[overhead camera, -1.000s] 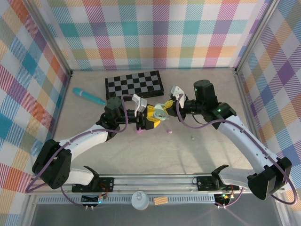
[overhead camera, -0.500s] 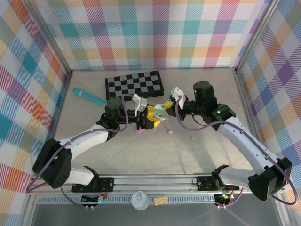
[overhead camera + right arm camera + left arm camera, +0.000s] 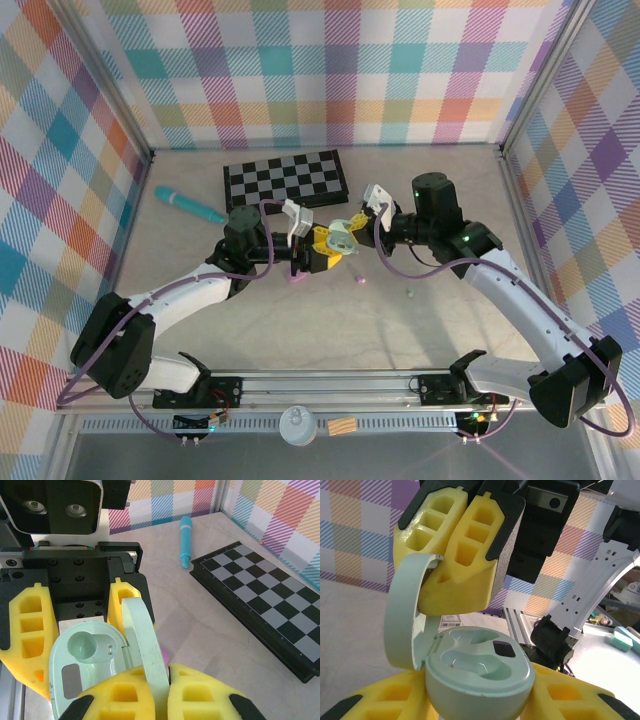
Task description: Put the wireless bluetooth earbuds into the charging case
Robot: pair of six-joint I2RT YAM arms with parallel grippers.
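— Item one, left gripper (image 3: 322, 252)?
— Arm stretched forward, fingers clamping the charging case (image 3: 338, 238) base
— Item two, right gripper (image 3: 348, 230)?
— Forearm angled inward, pinching the open lid (image 3: 142, 640); earbuds (image 3: 361, 281) lie loose on the table (image 3: 300, 330) beneath the right arm
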